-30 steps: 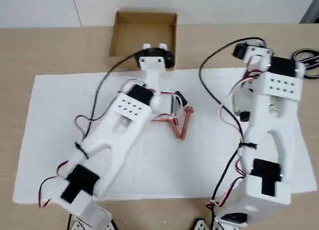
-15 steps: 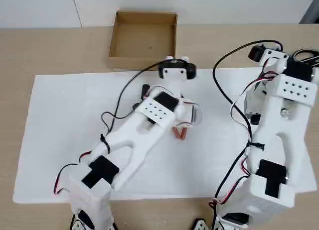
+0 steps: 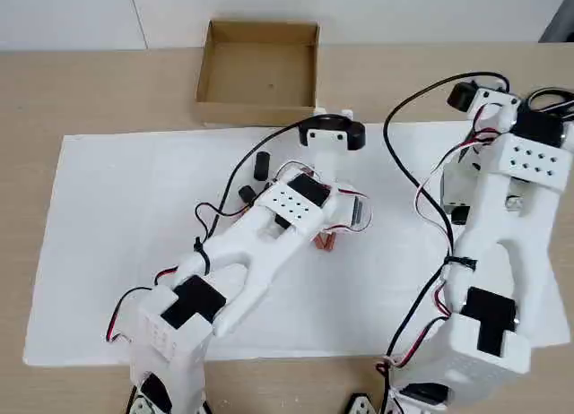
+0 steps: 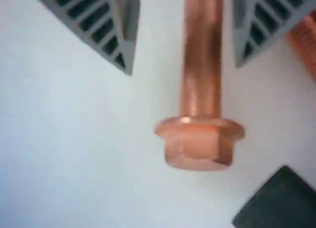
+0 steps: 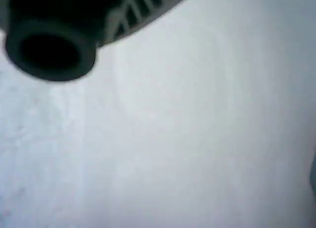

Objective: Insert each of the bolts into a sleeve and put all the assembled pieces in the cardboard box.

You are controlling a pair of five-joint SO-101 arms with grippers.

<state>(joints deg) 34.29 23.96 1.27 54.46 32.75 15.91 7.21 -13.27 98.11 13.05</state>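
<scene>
**Table** (image 3: pixel 99 82): pale wood, with a white sheet (image 3: pixel 108 226) spread across its middle.

**Cardboard box** (image 3: pixel 260 73): open-topped, at the far edge of the table, just touching the sheet's far border. Nothing lies in it.

**Left arm** (image 3: pixel 260 244): stretched diagonally over the sheet toward its centre.

**Left gripper** (image 4: pixel 182 62): low over the sheet. The grey ribbed fingers (image 4: pixel 98 20) stand apart, one on each side of a bolt's shank. Neither one presses it.

**Bolt** (image 4: pixel 200 139): copper, with a flanged hex head. It lies flat on the sheet, its shank running up between the open fingers.

**Second bolt** (image 4: pixel 306 43): copper, just beside the first, outside one finger. In the high view the copper pieces (image 3: pixel 325 241) show close together at the tip of the left arm.

**Loose sleeves**: three short black cylinders on the sheet, one nearer the box (image 3: pixel 262 166), another just beside the left arm, the third by the bolt's head under the left gripper. The first two are near each other but apart.

**Right arm** (image 3: pixel 502 208): over the right end of the sheet, well apart from the bolts.

**Held sleeve** (image 5: pixel 49 53): a black tube with its open bore facing the right wrist camera, above bare sheet. It sits against a ribbed finger (image 5: pixel 133 13) of the right arm, which appears to be clamped on it.
</scene>
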